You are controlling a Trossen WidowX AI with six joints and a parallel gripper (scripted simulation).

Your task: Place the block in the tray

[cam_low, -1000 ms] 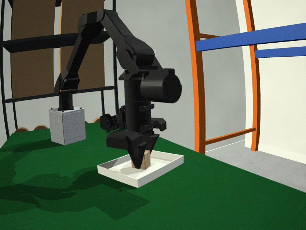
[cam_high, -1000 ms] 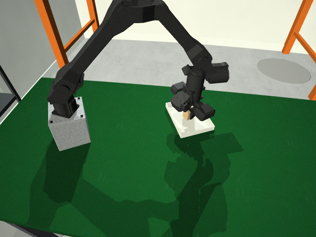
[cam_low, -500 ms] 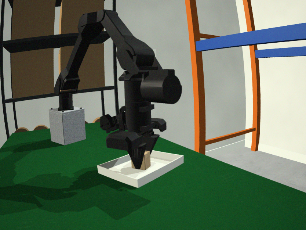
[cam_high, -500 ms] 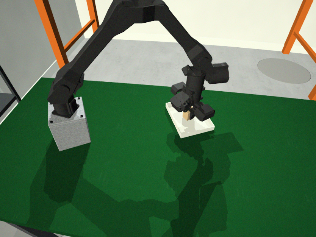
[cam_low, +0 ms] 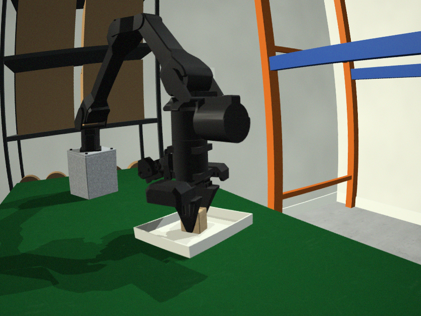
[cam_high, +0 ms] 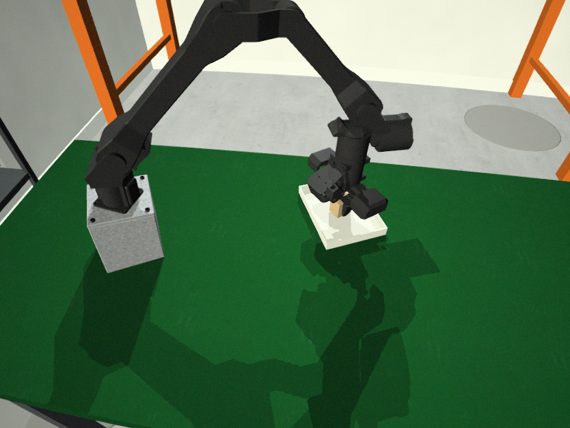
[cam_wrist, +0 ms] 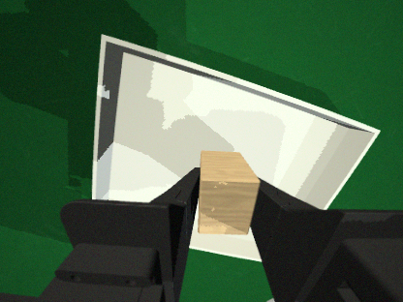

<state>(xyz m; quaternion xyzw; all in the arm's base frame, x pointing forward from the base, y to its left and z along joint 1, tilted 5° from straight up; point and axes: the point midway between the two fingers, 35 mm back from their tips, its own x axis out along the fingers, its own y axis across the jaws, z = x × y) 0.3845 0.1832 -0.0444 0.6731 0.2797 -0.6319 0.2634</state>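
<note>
A light wooden block (cam_high: 335,208) (cam_low: 200,220) (cam_wrist: 226,191) stands between the black fingers of my gripper (cam_high: 340,207) (cam_low: 190,222) (cam_wrist: 225,203), which is shut on it. The block is over the inside of the shallow white tray (cam_high: 368,236) (cam_low: 217,238) (cam_wrist: 145,131) on the green table. In the exterior view the block's lower end is down at the tray floor, inside the rim; whether it touches the floor is hard to tell. The fingers point straight down into the tray.
The arm's grey base block (cam_high: 126,234) (cam_low: 91,173) stands on the green table (cam_high: 239,285) (cam_low: 288,272) to the left. Orange frame posts (cam_low: 271,136) and a dark shelf rack (cam_low: 40,57) stand beyond the table's edges.
</note>
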